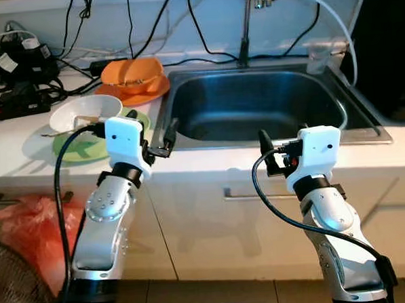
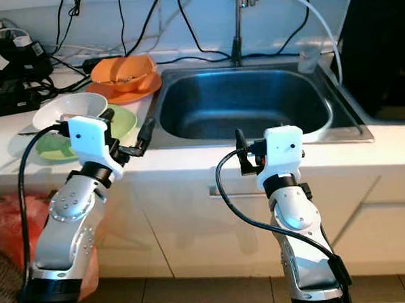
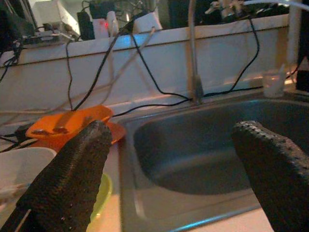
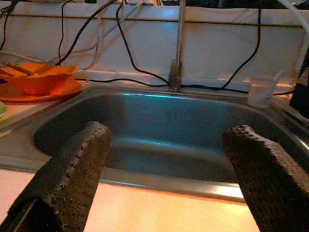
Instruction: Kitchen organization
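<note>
Left wrist view gives me my left gripper (image 3: 174, 169) with its two black fingers (image 3: 72, 179) spread wide and nothing between them; it hangs at the sink's (image 1: 335, 93) left front corner, above the counter edge, touching nothing I can see. Right wrist view shows my right gripper (image 4: 164, 169) just as wide apart and likewise empty, held in front of the sink's front rim, near its middle.

Out from the grippers, the sink basin itself looks bare steel, with a faucet (image 1: 245, 27) rising behind its back rim. Just left of the sink, on the white counter (image 1: 12, 154), sits a white bowl (image 1: 85, 113) resting on a green plate (image 1: 87, 147); something thin lies in the bowl, but I cannot tell what. Behind those, still left of the sink, an orange bowl (image 1: 132, 72) stands on an orange plate (image 1: 142, 93), with small scraps inside it. At the sink's back right corner stands a clear plastic cup (image 1: 318, 57). Black cables (image 1: 135, 26) run along the wall behind the sink.
</note>
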### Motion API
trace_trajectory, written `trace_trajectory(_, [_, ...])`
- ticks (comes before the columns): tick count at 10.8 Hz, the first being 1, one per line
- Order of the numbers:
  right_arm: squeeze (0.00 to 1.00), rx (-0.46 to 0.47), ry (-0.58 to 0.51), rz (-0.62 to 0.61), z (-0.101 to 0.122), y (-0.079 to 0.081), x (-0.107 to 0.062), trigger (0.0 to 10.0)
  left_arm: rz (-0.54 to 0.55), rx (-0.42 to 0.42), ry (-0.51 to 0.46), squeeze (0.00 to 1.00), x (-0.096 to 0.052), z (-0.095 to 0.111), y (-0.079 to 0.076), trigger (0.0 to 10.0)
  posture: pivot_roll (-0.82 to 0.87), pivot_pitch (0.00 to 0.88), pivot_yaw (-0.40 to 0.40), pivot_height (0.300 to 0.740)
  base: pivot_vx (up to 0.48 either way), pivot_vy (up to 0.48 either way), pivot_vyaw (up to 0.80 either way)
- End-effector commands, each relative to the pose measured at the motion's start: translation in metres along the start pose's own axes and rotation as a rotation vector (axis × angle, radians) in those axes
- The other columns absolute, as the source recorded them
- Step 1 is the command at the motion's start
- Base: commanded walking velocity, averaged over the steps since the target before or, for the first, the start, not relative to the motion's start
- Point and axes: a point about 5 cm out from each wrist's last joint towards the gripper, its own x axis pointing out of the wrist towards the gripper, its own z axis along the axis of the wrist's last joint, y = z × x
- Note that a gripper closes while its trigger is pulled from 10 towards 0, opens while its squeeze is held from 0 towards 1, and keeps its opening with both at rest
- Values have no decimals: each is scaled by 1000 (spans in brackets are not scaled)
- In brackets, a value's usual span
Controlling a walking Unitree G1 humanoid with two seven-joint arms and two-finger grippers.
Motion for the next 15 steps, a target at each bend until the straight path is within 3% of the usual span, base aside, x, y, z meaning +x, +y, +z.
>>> trace_trajectory(1, [0, -4, -11, -10, 3, -1, 2, 10000, -1, -1, -6, 0, 3, 2, -1, 10000, -59, 0, 62, 740, 0, 0, 0])
trace_trajectory(11, [0, -24, -21, 22, 3, 2, 4, 10000, 60, 7, -16, 0, 6, 4, 5, 10000, -61, 0, 62, 740, 83, 0, 53])
trace_trajectory(12, [0, -28, -24, 28, 4, 2, 4, 10000, 88, 14, -16, 0, 6, 5, 11, 10000, -60, 0, 61, 740, 0, 0, 0])
trace_trajectory(15, [0, -33, -28, 37, 4, 3, 5, 10000, 107, 32, -30, 0, 6, 8, 15, 10000, -58, 0, 57, 740, 321, 0, 0])
